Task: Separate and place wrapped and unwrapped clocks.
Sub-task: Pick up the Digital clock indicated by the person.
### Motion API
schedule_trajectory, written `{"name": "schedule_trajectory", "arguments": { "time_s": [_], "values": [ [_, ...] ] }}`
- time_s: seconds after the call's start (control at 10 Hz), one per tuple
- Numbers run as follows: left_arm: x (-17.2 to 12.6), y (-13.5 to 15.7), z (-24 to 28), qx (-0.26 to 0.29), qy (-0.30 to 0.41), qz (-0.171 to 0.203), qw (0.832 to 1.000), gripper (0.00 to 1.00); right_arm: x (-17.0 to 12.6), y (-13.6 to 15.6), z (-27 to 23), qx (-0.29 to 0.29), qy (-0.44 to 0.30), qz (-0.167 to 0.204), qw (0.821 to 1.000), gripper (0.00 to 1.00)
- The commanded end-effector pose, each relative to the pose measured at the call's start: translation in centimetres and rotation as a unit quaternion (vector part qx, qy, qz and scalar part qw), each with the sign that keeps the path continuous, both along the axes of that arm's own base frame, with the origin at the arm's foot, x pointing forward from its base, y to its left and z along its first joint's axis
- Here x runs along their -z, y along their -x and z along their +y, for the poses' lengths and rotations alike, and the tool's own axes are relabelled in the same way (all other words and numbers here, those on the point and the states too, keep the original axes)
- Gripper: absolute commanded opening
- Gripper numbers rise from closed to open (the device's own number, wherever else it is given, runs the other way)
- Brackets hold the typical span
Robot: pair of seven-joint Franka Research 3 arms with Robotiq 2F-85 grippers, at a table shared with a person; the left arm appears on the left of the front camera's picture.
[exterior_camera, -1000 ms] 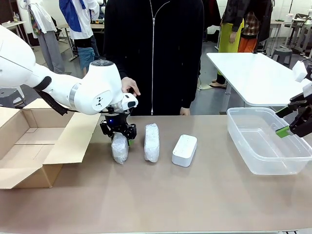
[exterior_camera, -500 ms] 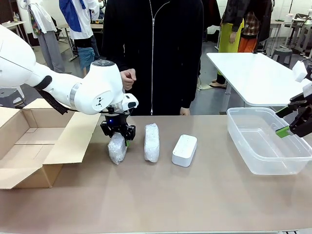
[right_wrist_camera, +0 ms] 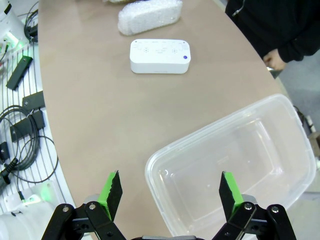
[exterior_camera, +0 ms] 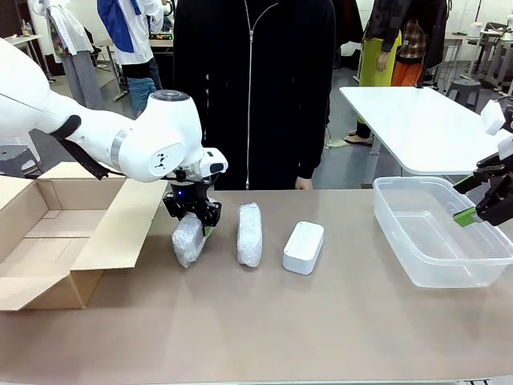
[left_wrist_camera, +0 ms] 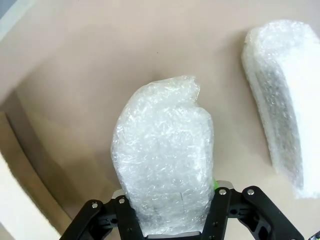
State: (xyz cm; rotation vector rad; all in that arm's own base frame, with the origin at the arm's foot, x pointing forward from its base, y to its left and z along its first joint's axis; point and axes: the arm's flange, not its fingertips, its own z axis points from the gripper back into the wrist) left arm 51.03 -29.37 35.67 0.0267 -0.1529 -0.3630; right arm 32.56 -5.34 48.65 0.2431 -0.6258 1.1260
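The left claw (exterior_camera: 192, 217) is clamped on the far end of an oblong bundle in whitish bubble wrap (exterior_camera: 187, 241). In the left wrist view the wrap bulges up between both fingers. The bundle hangs tilted from the claw, its long axis running from the claw down toward the robot's side. Its lower end is close to the brown worktop (exterior_camera: 264, 321), and I cannot tell whether it touches.

The open brown cardboard box (exterior_camera: 36, 204) lies just to the left of this bundle, with one flap (exterior_camera: 120, 233) folded out above the worktop between them. The left arm is plainly the nearer one to the box, so a short carry leftward over the flap looks like the next move. The tilted bundle needs to clear the box's near wall. The part of the box's inside that shows holds nothing.

A second bubble-wrapped bundle (exterior_camera: 249, 234) lies flat just right of the held one, apart from it, long axis far-to-near. Beside it, further right, rests the bare white rounded-rectangular plastic block (exterior_camera: 304, 247).

The clear plastic tub (exterior_camera: 390, 228) stands at the right end, empty. The right claw (right_wrist_camera: 170, 186) hovers over its edge, jaws spread wide and holding nothing. It is the farther arm from the bare block.
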Motion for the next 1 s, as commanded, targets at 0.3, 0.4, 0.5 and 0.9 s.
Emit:
{"name": "schedule_trajectory", "arguments": {
  "time_s": [0.3, 0.4, 0.5, 0.9],
  "values": [
    [-5.2, 2.9, -0.1, 0.077, -0.019, -0.009, 0.997, 0.33, 0.2, -0.2, -0.1, -0.009, -0.013, -0.003, 1.0, 1.0],
    [-6.8, 3.6, -0.3, 0.097, -0.02, -0.011, 0.995, 0.0, 0.2, -0.2, -0.1, -0.009, -0.013, -0.003, 1.0, 1.0],
    [-7.8, 3.9, -0.4, 0.101, -0.017, -0.019, 0.995, 0.13, 0.2, -0.2, -0.1, -0.009, -0.013, -0.003, 1.0, 1.0],
    [-11.9, 5.7, -1.0, 0.113, -0.022, -0.043, 0.992, 0.33, 0.2, -0.2, -0.1, -0.009, -0.013, -0.003, 1.0, 1.0]
  ]
}}
